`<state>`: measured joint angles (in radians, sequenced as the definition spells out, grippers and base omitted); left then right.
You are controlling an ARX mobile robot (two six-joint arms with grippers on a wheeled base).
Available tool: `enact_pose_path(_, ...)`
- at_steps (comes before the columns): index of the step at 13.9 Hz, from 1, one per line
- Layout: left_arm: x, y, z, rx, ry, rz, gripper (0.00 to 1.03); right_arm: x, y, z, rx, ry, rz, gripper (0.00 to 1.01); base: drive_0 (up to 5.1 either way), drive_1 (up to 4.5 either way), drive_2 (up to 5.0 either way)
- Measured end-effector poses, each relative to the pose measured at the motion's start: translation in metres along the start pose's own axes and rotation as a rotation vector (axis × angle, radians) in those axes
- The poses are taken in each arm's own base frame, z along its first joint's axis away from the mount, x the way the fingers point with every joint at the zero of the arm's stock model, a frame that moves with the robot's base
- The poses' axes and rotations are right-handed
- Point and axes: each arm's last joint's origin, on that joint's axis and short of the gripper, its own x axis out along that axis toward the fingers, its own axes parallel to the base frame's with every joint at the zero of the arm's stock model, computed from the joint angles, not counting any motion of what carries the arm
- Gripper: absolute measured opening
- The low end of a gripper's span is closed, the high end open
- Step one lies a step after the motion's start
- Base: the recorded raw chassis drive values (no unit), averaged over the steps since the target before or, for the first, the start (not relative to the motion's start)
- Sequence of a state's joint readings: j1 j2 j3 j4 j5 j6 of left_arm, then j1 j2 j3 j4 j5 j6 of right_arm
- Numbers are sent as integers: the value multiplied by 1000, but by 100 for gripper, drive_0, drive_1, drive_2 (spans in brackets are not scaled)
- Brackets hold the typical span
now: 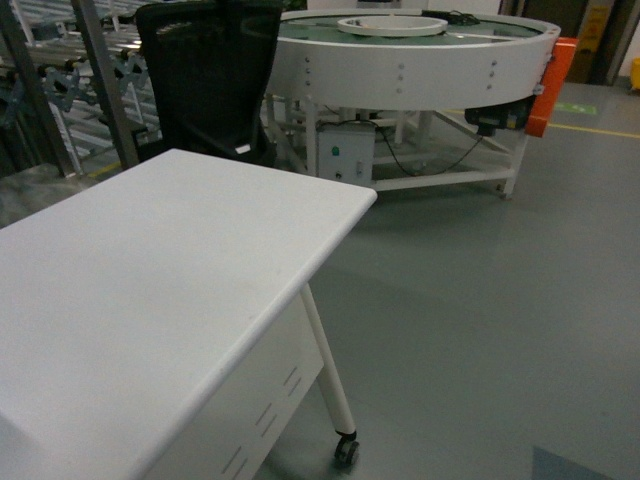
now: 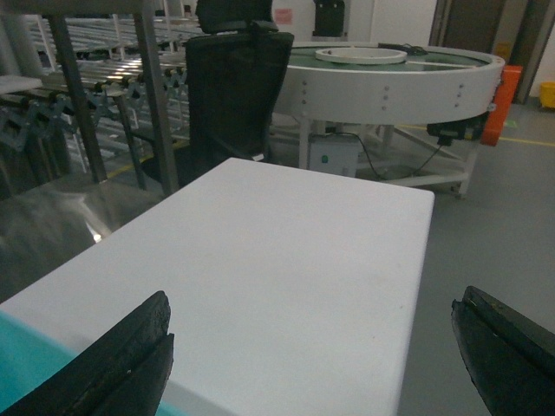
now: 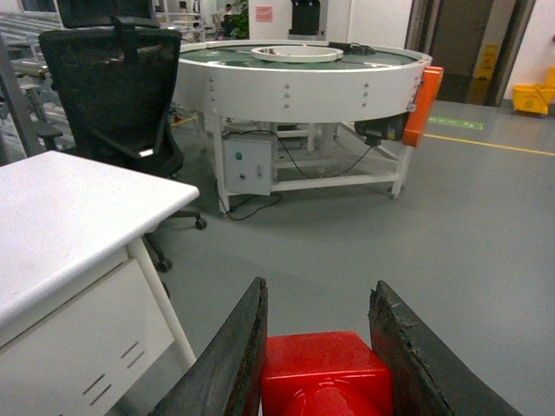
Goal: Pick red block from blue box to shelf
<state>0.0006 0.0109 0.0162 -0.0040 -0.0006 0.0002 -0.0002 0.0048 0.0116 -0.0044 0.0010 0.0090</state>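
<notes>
- Right gripper [image 3: 321, 347]: fingers clamped on the red block [image 3: 325, 374], which sits between them, above the grey floor [image 3: 416, 225] beside the white table [image 3: 69, 217].
- Left gripper [image 2: 312, 355]: fingers spread wide over the table; blue box [image 2: 26, 364] corner below.

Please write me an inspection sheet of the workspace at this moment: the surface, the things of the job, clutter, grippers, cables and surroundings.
Surface: white table, top bare.
Job's things: red block held between right gripper's fingers; blue box, only a corner shows; shelf behind the table.
Clutter: nothing seen.
Grippers: right gripper shut on block; left gripper open, over the table.
Cables: loose under the round conveyor.
Surroundings: black chair, grey floor.
</notes>
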Motion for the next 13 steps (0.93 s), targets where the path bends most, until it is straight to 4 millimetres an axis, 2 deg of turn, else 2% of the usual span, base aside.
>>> enact_pose_path(13,0,0,0,0,0,-1,98,0,0,0,0,0,0,28,-153,-153,-153)
